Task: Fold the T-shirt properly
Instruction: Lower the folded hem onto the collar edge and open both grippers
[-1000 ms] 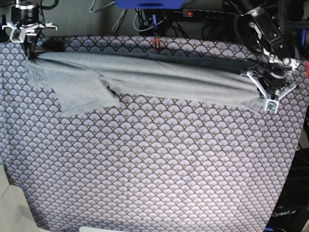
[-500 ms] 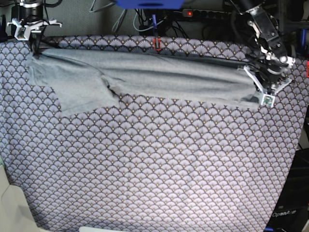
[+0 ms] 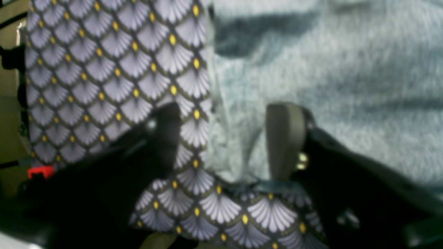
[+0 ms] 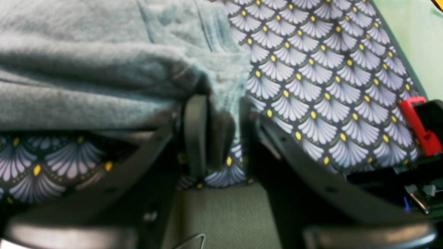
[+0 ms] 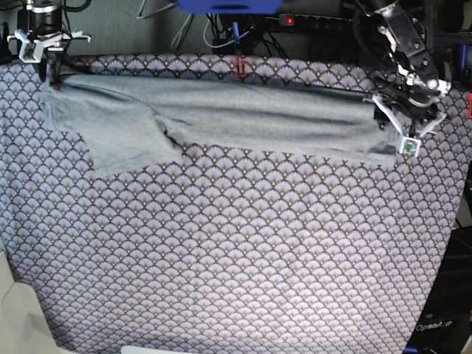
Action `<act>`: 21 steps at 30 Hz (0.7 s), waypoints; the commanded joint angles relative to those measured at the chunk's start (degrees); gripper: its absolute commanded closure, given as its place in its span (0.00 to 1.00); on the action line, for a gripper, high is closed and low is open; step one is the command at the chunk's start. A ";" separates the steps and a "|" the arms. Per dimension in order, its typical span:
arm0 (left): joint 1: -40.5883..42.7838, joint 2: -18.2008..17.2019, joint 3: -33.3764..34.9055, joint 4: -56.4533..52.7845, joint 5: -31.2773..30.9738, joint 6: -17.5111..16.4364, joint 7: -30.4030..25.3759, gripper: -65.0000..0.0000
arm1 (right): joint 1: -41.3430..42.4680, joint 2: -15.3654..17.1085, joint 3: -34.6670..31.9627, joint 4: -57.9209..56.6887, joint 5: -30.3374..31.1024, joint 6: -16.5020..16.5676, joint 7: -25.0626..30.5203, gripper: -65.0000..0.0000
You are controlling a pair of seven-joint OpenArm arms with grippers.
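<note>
The light grey T-shirt (image 5: 221,110) lies stretched in a long band along the far edge of the purple fan-patterned tablecloth (image 5: 236,251), with one sleeve (image 5: 125,144) spread toward the front left. My right gripper (image 5: 46,63) is at the far left corner, opening around the shirt's end (image 4: 86,69); the cloth runs down between the fingers (image 4: 195,131). My left gripper (image 5: 404,125) is at the shirt's right end. In the left wrist view its fingers (image 3: 285,138) stand apart and straddle the shirt's edge (image 3: 235,145).
A red clip (image 5: 238,68) sits on the table's far edge, and a red clamp (image 4: 415,121) is near my right gripper. A power strip (image 5: 295,20) and cables hang behind the table. The table's right edge (image 5: 450,243) is close to my left arm.
Both grippers have begun to open, and the shirt lies almost where it was. The shirt's right end now lies flatter and straighter.
</note>
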 commanded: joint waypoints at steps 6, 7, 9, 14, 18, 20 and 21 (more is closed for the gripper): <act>0.59 0.30 -0.24 3.99 -0.45 0.29 -1.02 0.22 | -0.90 0.42 0.44 1.09 0.97 -0.47 1.49 0.63; 0.86 0.39 -0.24 4.87 -0.45 0.29 -1.02 0.21 | -0.99 0.51 0.44 1.09 0.97 -0.47 1.58 0.62; 0.95 0.65 -0.24 5.84 -0.45 0.29 -0.84 0.19 | -1.08 1.12 0.44 1.01 0.88 -0.47 1.58 0.59; 1.03 1.44 -0.33 6.45 0.07 0.29 -0.58 0.19 | -1.08 1.65 0.44 0.83 0.88 -0.47 1.58 0.48; 1.12 1.62 -2.79 5.92 -0.28 0.29 -0.93 0.19 | -0.99 1.56 2.72 0.83 0.88 -0.47 2.02 0.35; 1.03 1.62 -3.93 5.84 -0.37 0.29 -0.93 0.19 | -0.99 1.65 3.52 0.92 0.88 -0.47 2.02 0.30; 1.03 1.62 -4.29 5.84 -0.37 0.29 -0.93 0.19 | -0.99 1.65 4.22 1.09 0.88 -0.47 2.11 0.28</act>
